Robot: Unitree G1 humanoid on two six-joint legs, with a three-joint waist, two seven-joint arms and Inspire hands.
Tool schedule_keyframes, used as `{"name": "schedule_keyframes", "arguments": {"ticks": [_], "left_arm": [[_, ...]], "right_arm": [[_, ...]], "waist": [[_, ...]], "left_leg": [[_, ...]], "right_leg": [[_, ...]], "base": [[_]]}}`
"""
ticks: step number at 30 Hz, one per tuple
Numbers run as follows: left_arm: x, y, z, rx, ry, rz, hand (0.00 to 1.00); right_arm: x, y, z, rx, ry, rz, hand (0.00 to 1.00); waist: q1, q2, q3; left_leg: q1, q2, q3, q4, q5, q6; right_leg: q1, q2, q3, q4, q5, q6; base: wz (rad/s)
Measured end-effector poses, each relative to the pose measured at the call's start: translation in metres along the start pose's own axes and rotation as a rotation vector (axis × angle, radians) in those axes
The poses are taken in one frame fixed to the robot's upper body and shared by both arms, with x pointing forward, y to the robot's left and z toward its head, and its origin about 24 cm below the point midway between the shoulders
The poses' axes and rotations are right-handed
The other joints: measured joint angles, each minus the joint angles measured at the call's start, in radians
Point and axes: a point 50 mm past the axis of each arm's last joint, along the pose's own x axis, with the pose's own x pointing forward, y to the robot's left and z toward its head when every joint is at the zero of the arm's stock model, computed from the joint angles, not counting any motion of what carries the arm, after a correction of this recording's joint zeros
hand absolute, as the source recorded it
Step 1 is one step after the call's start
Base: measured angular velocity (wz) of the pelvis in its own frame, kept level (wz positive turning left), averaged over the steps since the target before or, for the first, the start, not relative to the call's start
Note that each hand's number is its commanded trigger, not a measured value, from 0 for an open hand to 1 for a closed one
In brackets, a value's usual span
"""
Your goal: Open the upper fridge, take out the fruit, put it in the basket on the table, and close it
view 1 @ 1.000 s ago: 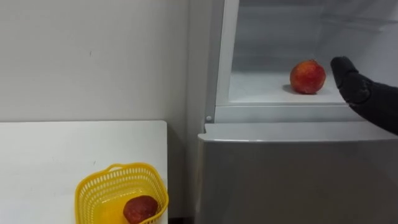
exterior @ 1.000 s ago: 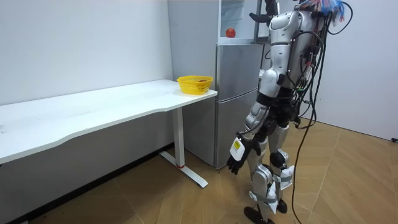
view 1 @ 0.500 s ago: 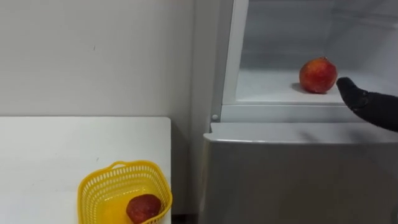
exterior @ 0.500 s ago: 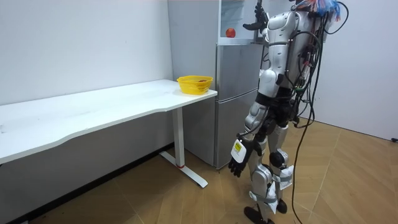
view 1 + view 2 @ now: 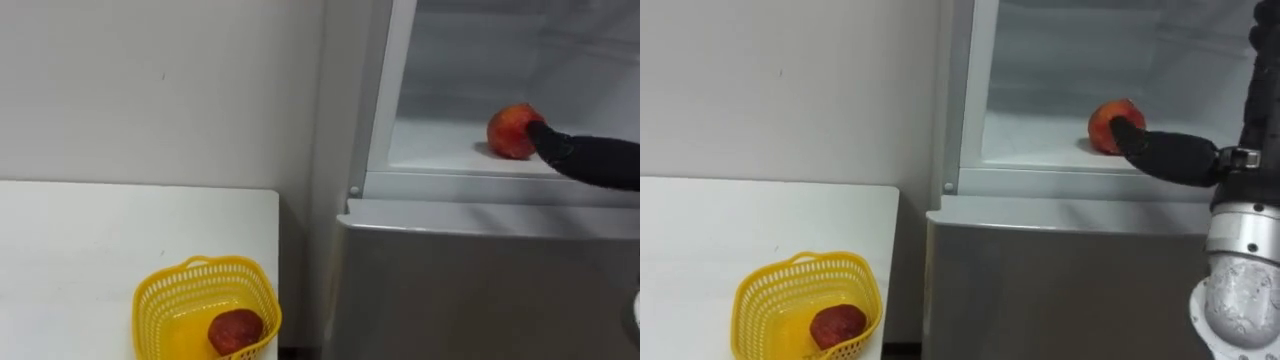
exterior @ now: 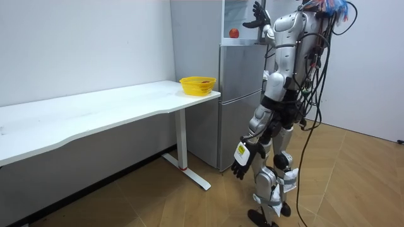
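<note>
At the robot's side, in the room view, the left hand (image 6: 240, 165) hangs idle by the thigh, fingers relaxed and holding nothing. On the table (image 5: 70, 250), a yellow basket (image 5: 160, 300) stands at the edge next to the fridge (image 5: 480, 290), with a dark fruit (image 5: 236, 331) lying in it. The robot stands facing the fridge, with the upper compartment open and the lower door closed. On the upper shelf (image 5: 440, 150) sits the fruit (image 5: 508, 130), round and red, toward the shelf's left. The right hand (image 5: 565, 150) reaches in from the right along the shelf, fingers straight and not curled. The foremost tip overlaps the fruit's right side and appears to touch it. Nothing is grasped.

Assessment: the step in hand is the approach to the grasp. A round fruit on a smooth shelf will likely roll if pushed from one side only.

Recommended: carry the palm further in, setting the thumb on one side and the fingers on the opposite side before curling. Close evenly, firm but without bruising. Lift the fruit clear of the shelf and over its front lip before drawing back, keeping the forearm off the frame.

Risk: a sideways nudge could send the fruit deeper in or off the front edge
</note>
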Motion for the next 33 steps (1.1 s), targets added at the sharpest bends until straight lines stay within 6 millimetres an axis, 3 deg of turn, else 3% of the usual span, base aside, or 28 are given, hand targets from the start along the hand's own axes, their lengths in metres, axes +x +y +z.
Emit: {"name": "schedule_keyframes", "arguments": {"ticks": [6, 14, 20, 27, 33], "left_arm": [[-0.001, 0.004, 0.000, -0.037, -0.007, 0.007, 0.00], [-0.002, 0.006, 0.001, -0.045, -0.022, 0.010, 0.00], [-0.002, 0.010, 0.005, -0.052, -0.041, 0.022, 0.00], [-0.003, 0.012, 0.001, -0.049, -0.032, 0.026, 0.00], [-0.003, 0.014, 0.003, -0.037, -0.035, 0.032, 0.00]], "right_arm": [[0.018, -0.005, -0.006, -0.015, 0.029, -0.020, 0.00], [0.019, -0.008, -0.017, -0.067, 0.077, 0.011, 0.00], [0.022, -0.015, -0.028, -0.129, 0.114, 0.048, 0.00], [0.033, -0.008, -0.026, -0.151, 0.116, 0.106, 0.00], [0.032, -0.002, -0.037, -0.131, 0.179, 0.156, 0.00]], "waist": [[-0.001, 0.001, 0.0010], [0.018, -0.001, 0.0013], [0.028, -0.014, 0.0051], [0.024, -0.019, 0.0060], [0.024, -0.031, 0.0082]], "left_leg": [[-0.003, 0.000, -0.004, 0.000, 0.000, 0.000], [-0.016, -0.001, -0.007, 0.005, 0.000, 0.000], [-0.034, -0.002, -0.015, 0.014, 0.000, 0.000], [-0.035, -0.001, -0.019, 0.015, 0.000, 0.000], [-0.034, -0.002, -0.021, 0.017, 0.000, 0.000]], "right_leg": [[-0.002, 0.001, 0.002, 0.000, 0.000, 0.000], [-0.016, 0.003, 0.002, 0.000, 0.000, 0.000], [-0.027, 0.002, 0.000, 0.001, 0.000, 0.000], [-0.025, 0.002, -0.001, 0.001, 0.000, 0.000], [-0.022, 0.000, 0.001, 0.001, 0.000, 0.000]], "base": [[0.00], [0.00], [0.03], [0.00], [0.01]]}}
